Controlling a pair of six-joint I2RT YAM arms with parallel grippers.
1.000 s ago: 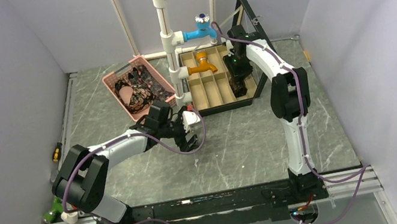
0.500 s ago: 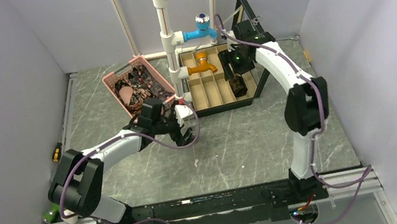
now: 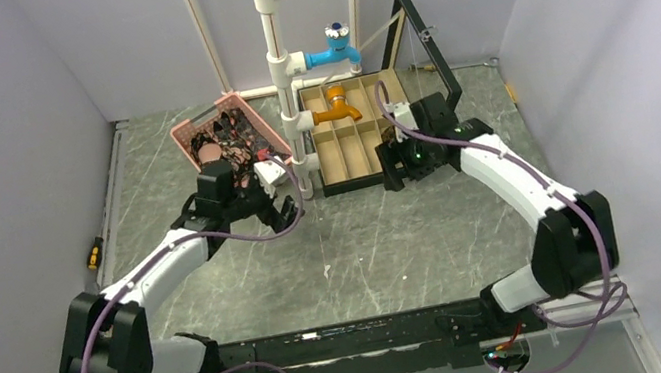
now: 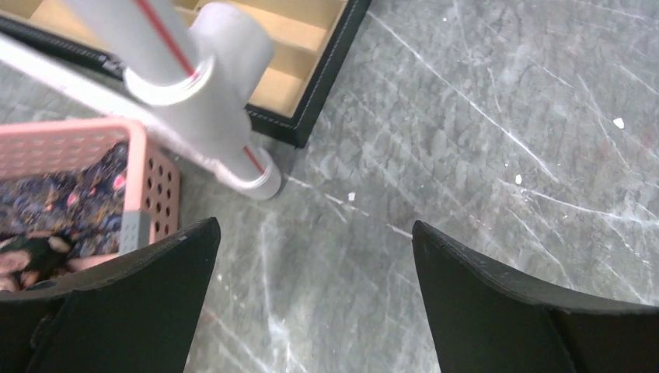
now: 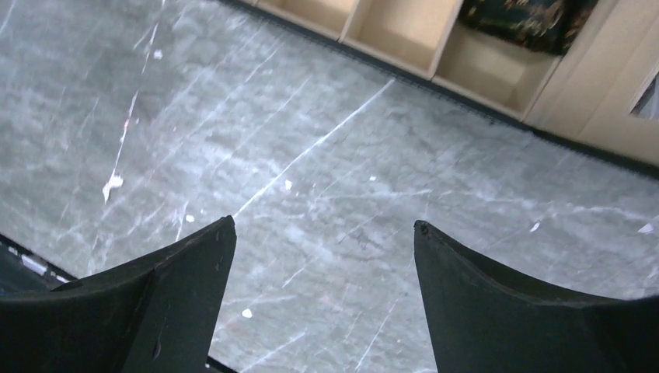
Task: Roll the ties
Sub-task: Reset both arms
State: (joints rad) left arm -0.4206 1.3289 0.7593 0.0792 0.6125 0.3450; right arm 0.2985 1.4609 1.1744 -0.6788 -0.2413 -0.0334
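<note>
Pink mesh basket (image 3: 185, 128) of patterned ties (image 3: 237, 139) at the left, and both hands open over bare grey marbled tabletop (image 3: 396, 236).

The floral ties lie heaped inside the basket at the far left of the tabletop. The left hand (image 4: 311, 233) hovers just beside the basket's near corner, fingers spread wide with nothing between them. A white PVC pipe stand (image 3: 280, 73) rises right of the basket, between it and a black-edged wooden compartment tray (image 3: 350, 143). The right hand (image 5: 325, 225) hangs at the tray's near edge, fingers apart and empty. One more dark floral tie (image 5: 528, 19) sits bundled in a near compartment of the tray, seen in the right wrist view.
</note>
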